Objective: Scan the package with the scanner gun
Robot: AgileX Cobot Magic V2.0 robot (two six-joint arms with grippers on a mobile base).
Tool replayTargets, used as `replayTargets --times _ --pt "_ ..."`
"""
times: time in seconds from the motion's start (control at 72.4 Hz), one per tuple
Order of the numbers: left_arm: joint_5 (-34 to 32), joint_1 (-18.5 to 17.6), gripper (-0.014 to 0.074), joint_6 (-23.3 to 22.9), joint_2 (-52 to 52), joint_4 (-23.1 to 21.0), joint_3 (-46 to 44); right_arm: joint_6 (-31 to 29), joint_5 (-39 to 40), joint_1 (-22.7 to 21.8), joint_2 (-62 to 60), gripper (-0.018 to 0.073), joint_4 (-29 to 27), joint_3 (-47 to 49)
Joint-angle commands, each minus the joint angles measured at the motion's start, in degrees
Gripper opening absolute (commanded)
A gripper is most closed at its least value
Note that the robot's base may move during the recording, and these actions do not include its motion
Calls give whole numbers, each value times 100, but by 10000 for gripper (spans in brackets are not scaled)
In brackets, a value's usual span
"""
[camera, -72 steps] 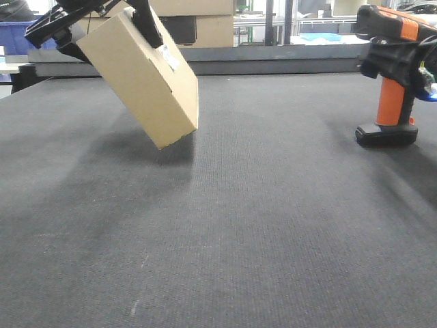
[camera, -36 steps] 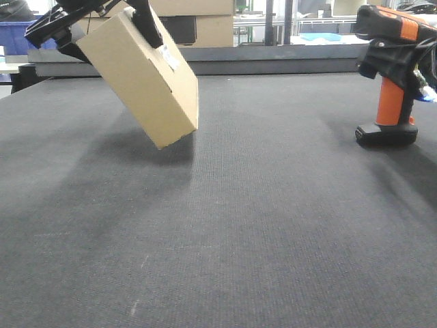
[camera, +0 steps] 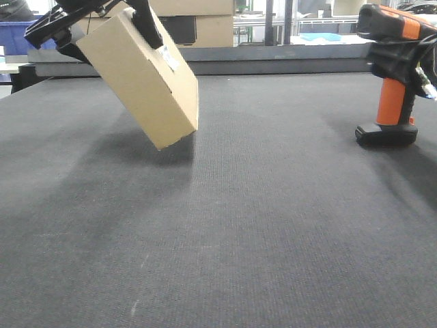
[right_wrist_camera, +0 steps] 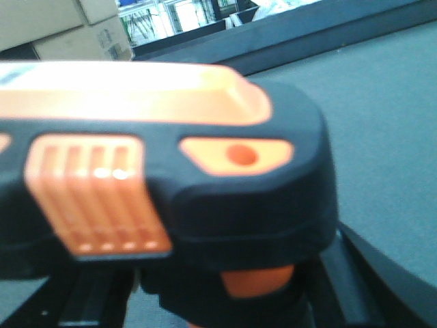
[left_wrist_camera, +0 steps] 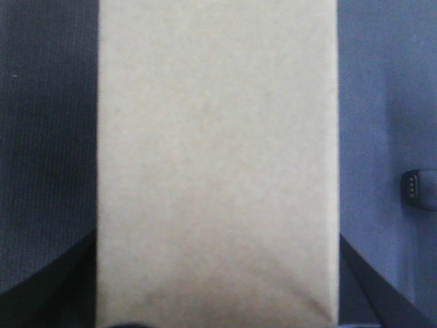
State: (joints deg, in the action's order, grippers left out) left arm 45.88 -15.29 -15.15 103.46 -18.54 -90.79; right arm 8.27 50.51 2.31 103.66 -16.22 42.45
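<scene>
The left gripper (camera: 102,31) was shut tight on the box (camera: 147,85), with one black finger (camera: 147,24) pressed on the near side and the other on the far side up by the top end. It held the box up in the air, tipped over, so that one low corner pointed down at the mat (camera: 273,212) but did not touch it. A dark shadow lay on the mat under that corner. A small white label (camera: 168,58) sat on the side of the box that faced right, close to the finger. From the left wrist camera the box filled the middle of the view as one plain tan face, and the black finger edges showed at both bottom corners. The right gripper (camera: 401,63) was far off on the other side, well apart from the box. It was closed round the scanner (camera: 390,102) just under the black head, and in the right wrist camera the head sat between the two fingers. The scanner stood up straight with its orange handle below the grip and its black foot down at the mat – I could not tell if the foot touched. Its head pointed left, toward the box. Behind the mat, at the back, were some big boxes (camera: 205,27).
</scene>
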Motion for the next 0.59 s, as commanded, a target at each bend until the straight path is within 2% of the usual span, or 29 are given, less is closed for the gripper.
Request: replayTargets --times 0.0,0.138,0.262,0.373,0.58 --pt "-40 -37 -111 -32 -53 -47 -18 -46 138 10 -2 140 -49 40" --pt "-40 -37 -111 -32 -53 -47 -18 -145 180 10 -2 -171 -49 40" --pt "-28 -37 -111 -32 -53 -47 -18 -435 289 10 -80 -160 -22 40" --pt "-28 -37 -111 -32 -53 -47 -18 -1227 289 10 -346 -160 173 40" --pt "82 -37 -111 -32 -53 -47 -18 -2897 289 10 -744 -160 174 40"
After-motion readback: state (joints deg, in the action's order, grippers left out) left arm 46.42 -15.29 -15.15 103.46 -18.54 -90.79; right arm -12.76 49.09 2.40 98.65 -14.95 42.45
